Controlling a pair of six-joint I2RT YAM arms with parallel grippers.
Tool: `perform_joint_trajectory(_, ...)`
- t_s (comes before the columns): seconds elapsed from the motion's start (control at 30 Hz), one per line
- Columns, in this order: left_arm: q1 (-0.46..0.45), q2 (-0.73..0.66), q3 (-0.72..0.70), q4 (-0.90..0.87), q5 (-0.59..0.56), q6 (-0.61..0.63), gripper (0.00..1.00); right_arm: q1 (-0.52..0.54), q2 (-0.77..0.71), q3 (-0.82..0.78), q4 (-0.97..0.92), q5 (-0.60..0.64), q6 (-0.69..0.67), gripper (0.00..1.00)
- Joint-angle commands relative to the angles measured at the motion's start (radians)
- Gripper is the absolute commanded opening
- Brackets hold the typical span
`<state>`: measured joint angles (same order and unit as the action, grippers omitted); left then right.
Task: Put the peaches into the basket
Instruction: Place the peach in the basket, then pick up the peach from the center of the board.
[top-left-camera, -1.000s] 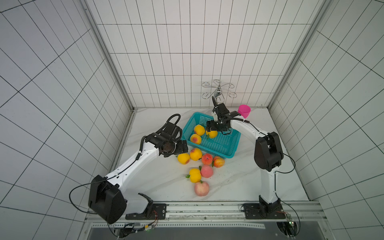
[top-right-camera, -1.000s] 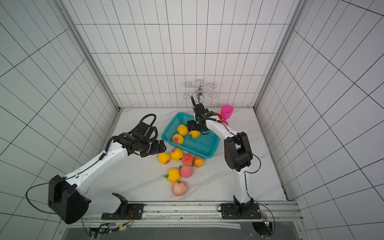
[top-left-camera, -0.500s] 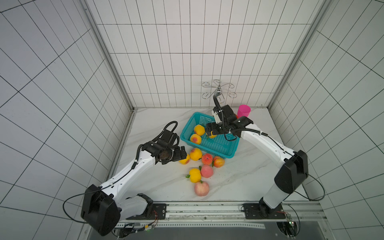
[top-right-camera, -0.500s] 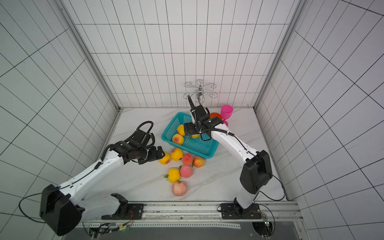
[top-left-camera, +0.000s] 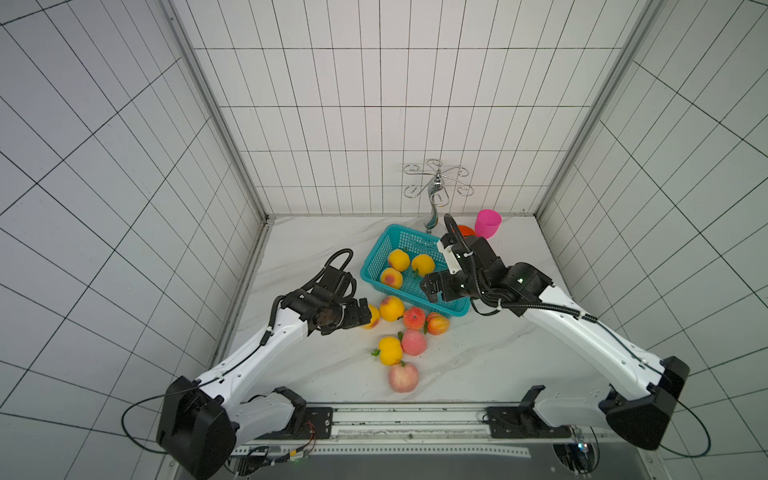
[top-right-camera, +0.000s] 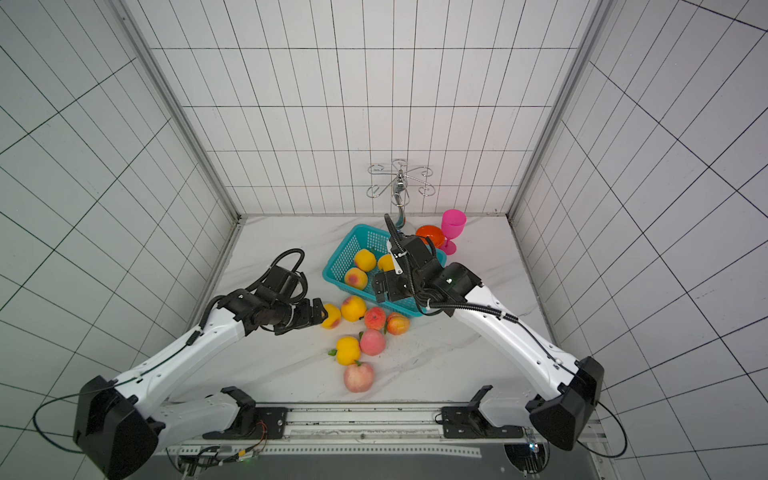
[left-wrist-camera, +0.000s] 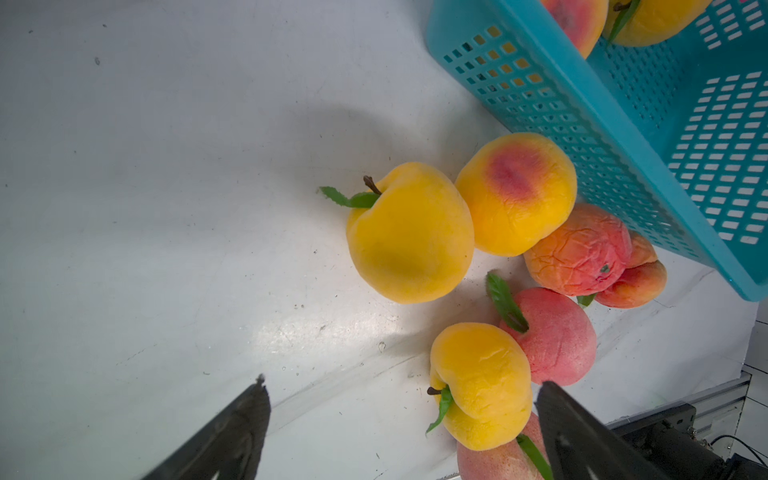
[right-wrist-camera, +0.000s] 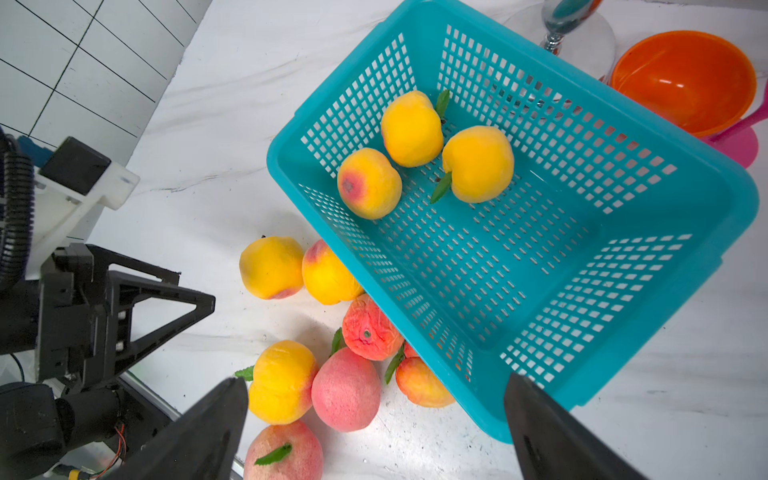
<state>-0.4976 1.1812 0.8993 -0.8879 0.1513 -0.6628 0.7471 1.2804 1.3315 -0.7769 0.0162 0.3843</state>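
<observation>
Right wrist view: we count three peaches (right-wrist-camera: 411, 129) in the basket (right-wrist-camera: 706, 266). Left gripper (left-wrist-camera: 402, 383) and right gripper (right-wrist-camera: 376, 380) stand spread, empty.

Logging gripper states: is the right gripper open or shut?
Open. The right gripper shows both fingers spread wide above the basket, gripping nothing.

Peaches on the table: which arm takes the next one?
Left. The left tool, open, sits beside a loose yellow peach; the right tool hangs open over the basket, farther off.

the arms (top-left-camera: 266, 345) are white with black joints (top-left-camera: 195, 419) and ribbed cables (top-left-camera: 540, 307).
</observation>
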Motion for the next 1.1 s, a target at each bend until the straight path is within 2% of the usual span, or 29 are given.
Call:
perform_joint_trajectory(0.0,-0.004,0.042,0.024,0.005,-0.028,-0.033,0.98,0.005,-0.029,-0.047,-0.059,-0.053,-0.035,0.99)
perform_joint_trajectory(0.27,-0.011,0.127,0.114,-0.022,-0.084,-0.067,0.98,0.003,-0.071,-0.126,-0.041,-0.131,-0.115,0.99)
perform_joint_trajectory(0.5,-0.019,0.195,0.136,0.002,-0.097,-0.116,0.98,0.0,-0.086,-0.176,-0.016,-0.213,-0.104,0.99)
perform_joint_trajectory(0.87,-0.024,0.314,0.152,0.066,-0.087,-0.12,0.97,-0.042,-0.092,-0.208,-0.014,-0.224,-0.108,0.99)
perform_joint_trajectory(1.07,-0.022,0.363,0.172,0.078,-0.067,-0.105,0.96,-0.073,-0.061,-0.172,-0.015,-0.226,-0.117,0.99)
